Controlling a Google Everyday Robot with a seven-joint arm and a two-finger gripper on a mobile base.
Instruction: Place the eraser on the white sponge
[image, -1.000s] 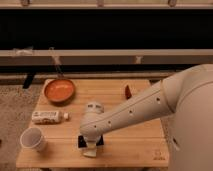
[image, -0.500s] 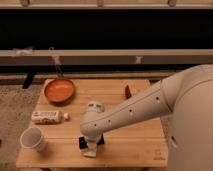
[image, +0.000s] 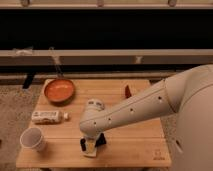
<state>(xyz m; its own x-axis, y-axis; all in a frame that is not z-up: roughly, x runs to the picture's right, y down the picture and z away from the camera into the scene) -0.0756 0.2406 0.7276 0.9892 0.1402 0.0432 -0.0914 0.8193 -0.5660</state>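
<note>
Nothing much has shifted over the last second: the arm (image: 135, 111) reaches in the same line from the right, and the gripper (image: 90, 144) hangs at the same spot near the front edge of the desk (image: 135, 142), pointing straight down. Its fingers are parted. The eraser (image: 100, 140) shows as a small dark block right at the tip of the gripper, tilted, its right end sticking out from under the wrist; a second dark bit shows on the left side of the gripper, and it cannot be told whether that belongs to the eraser or to the gripper itself. The white sponge (image: 90, 151) lies flat on the desk directly below the gripper, only its pale front edge showing beneath the dark block, so the eraser sits over it and seems to touch it, though contact cannot be confirmed. Farther left, a white cup (image: 32, 138) stands near the front left corner, and a white bottle (image: 48, 116) lies on its side just behind it. An orange pan (image: 59, 90) sits at the back left with its handle pointing away. A small red object (image: 127, 91) lies near the back edge, well apart from the gripper.
</note>
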